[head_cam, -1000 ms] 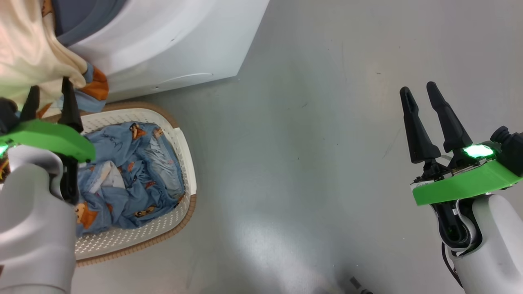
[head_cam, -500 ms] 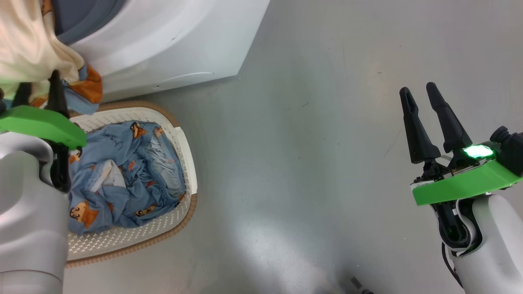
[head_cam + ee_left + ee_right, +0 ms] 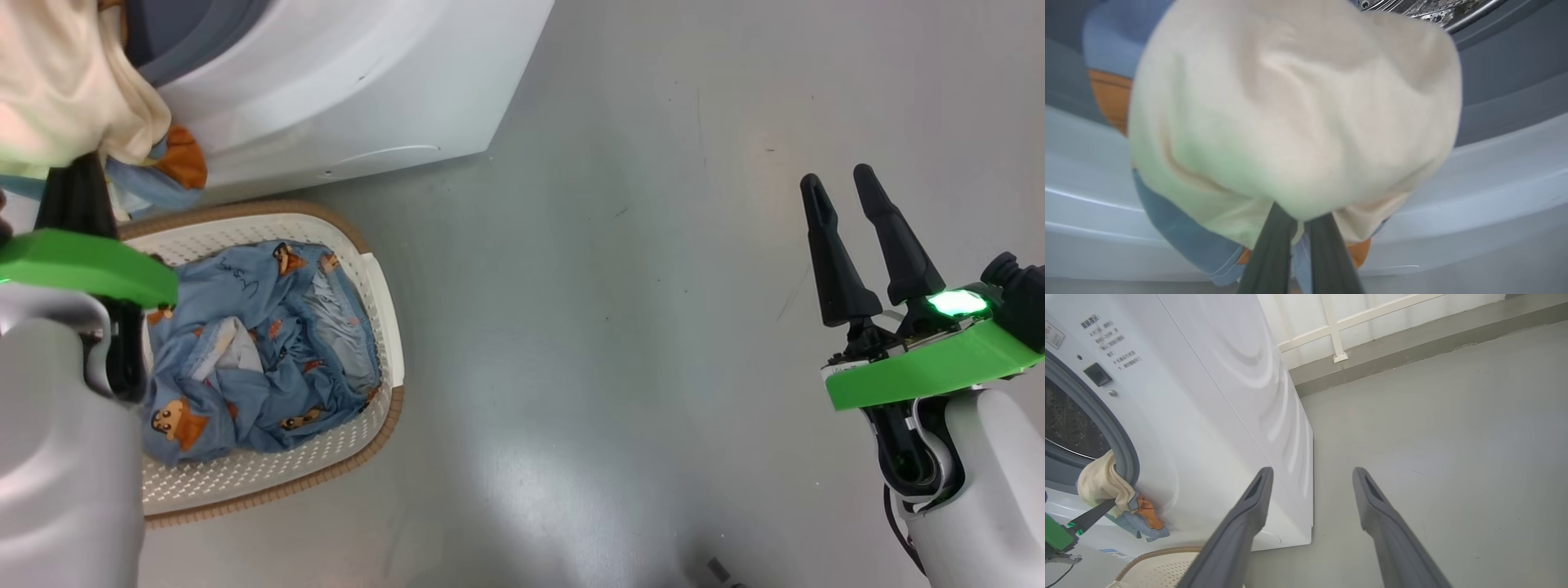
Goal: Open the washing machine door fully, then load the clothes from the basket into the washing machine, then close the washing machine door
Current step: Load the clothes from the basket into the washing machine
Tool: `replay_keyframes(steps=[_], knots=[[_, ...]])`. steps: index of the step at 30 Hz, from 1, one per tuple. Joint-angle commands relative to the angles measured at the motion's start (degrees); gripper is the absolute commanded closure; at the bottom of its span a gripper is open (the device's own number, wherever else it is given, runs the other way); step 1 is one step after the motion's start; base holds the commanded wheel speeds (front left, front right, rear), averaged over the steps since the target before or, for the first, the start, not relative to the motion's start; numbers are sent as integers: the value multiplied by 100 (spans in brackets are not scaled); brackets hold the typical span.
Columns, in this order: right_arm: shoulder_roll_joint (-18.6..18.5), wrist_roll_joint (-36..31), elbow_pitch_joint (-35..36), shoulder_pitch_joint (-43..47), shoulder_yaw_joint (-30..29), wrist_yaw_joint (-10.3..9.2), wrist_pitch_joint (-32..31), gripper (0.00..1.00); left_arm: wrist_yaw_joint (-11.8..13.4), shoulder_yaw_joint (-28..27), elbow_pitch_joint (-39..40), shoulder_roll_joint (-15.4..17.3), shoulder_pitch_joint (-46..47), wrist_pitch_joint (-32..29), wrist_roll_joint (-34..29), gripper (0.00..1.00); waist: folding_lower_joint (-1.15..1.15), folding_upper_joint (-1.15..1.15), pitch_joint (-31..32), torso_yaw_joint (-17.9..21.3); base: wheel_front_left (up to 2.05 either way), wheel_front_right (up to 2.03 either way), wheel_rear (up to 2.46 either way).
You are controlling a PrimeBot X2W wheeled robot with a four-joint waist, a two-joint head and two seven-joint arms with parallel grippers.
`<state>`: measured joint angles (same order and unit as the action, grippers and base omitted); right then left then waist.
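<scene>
At washing machine (image 3: 343,90) mouth, clothes (image 3: 1290,114) hang downward; left claw (image 3: 1300,228) closed.

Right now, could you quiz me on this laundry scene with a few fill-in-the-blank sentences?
1. The right pincer hovers above bare floor, jaws ____.
2. The left pincer, at a cream garment hanging from the washing machine, is ____.
3. The clothes in the basket are mostly light ____.
Missing words: open; shut; blue.

Head view: high, looking down on basket (image 3: 392,351) and washing machine (image 3: 343,82) front; left wrist view: pressed close to clothes (image 3: 1290,114) at the gasket (image 3: 1502,73); right wrist view: low, from the right, sharing washing machine and clothes.
</scene>
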<state>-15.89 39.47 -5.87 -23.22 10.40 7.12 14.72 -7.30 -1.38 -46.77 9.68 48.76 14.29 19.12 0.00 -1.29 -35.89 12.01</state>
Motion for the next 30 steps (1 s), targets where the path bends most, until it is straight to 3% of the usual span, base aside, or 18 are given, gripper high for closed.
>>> replay_keyframes(steps=[1,13,17,23,30], knots=[[-51,44,128,194,70,36,28,0,-17,-149,317,212,-239,70,-80,100,0,0,5,-13,0,0,0],[-95,38,144,268,-8,36,28,0,91,-625,3219,-218,-1775,71,-466,100,0,0,20,-175,0,0,0],[-119,46,148,260,17,36,28,0,98,-570,3740,-286,-1838,71,-601,100,0,0,-1,-240,0,0,0],[-131,69,179,164,104,36,28,0,94,-503,3435,1,-912,-84,-673,100,0,0,-126,-149,0,0,0],[-64,103,143,105,95,36,28,0,116,-450,2067,448,474,-189,-810,100,0,0,-302,154,0,0,0]])
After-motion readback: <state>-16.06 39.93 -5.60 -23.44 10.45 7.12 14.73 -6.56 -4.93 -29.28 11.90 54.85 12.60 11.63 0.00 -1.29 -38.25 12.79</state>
